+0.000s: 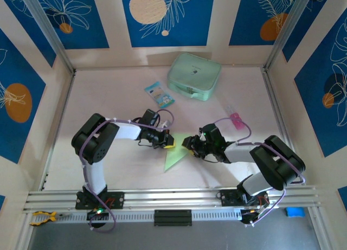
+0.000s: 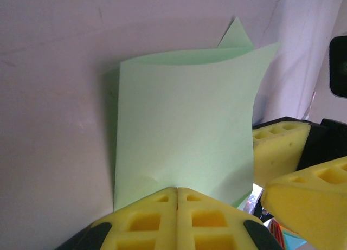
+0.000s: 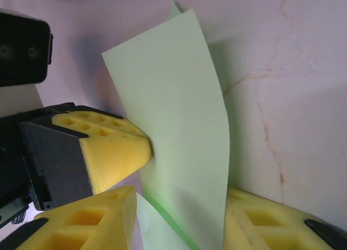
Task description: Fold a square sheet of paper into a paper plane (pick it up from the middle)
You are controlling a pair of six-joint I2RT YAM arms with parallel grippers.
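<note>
- The sheet of paper (image 1: pixel 174 155), creased to a point aimed at 7 o'clock, sits mid-surface (image 1: pixel 108 98) between the arms. From above, both wrists hide parts of its sides.
- The left wrist view shows the left fingers (image 2: pixel 146 220) pressed together on the sheet's near edge.
- The right wrist view shows the right fingers (image 3: pixel 271 223) partly apart with the raised sheet between them, their bases cut off.
- Farther off lie a small packet (image 1: pixel 159 94) at 11 o'clock, its print unreadable, and a mint case (image 1: pixel 194 76) at 12.

Centre tight: L gripper (image 1: pixel 167 140) & R gripper (image 1: pixel 191 144) nose to nose, paper (image 1: pixel 174 156) btwn. Case (image 1: pixel 193 76) & packet (image 1: pixel 159 94) block the back. Pink tag (image 1: pixel 236 121) beside R arm. Table (image 1: pixel 103 93) open at left & back right.
</note>
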